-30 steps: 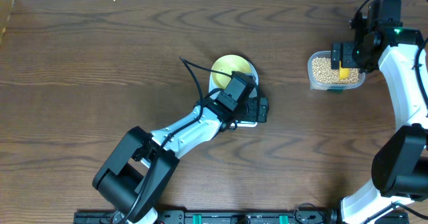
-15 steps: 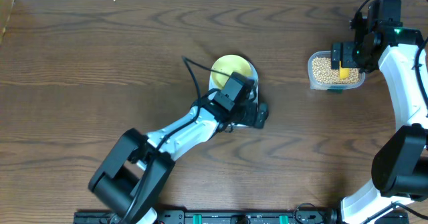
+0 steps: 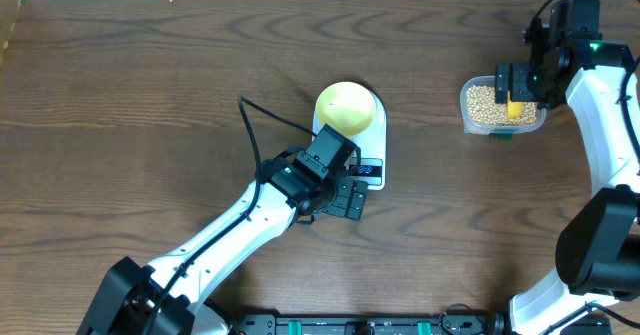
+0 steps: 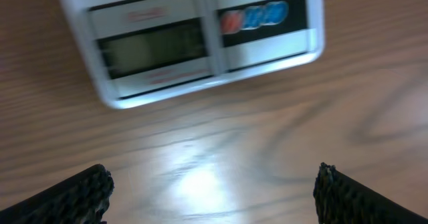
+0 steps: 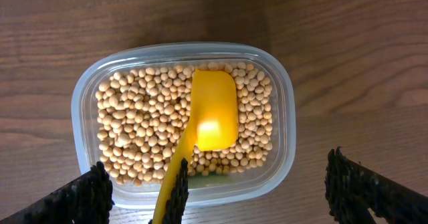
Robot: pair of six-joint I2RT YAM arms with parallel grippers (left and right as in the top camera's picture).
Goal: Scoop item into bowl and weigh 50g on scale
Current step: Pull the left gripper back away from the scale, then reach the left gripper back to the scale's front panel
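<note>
Between the right gripper's (image 5: 224, 198) spread fingers, just ahead of the tips, a clear plastic tub (image 5: 283, 97) sits on the wooden table (image 3: 150, 95). The tub is filled with soybeans (image 5: 134, 130). A yellow scoop (image 5: 214, 114) lies on them, bowl facing up, with its handle running back toward the left fingertip and over the tub's near rim. The jaws stand wide and released, one on either side of the tub, and grasp nothing. Nothing lies between them and the scoop.

The left gripper (image 4: 210, 197) is also fully open and empty, over bare wood. The white scale (image 4: 200, 43) lies just beyond its fingertips, apart from them, with the grey display (image 4: 152, 49) ahead and to the left of the gap. A blurred coloured patch sits to the display's right. From overhead, the pale yellow-green bowl (image 3: 347, 105) rests on the far end of the scale, past the display as seen from these jaws.

The left arm reaches diagonally from the table's lower left up to the scale's front edge, and a black cable (image 3: 260, 125) loops off its wrist. The right arm rises along the right edge and bends inward, so its wrist points down over the tub.
</note>
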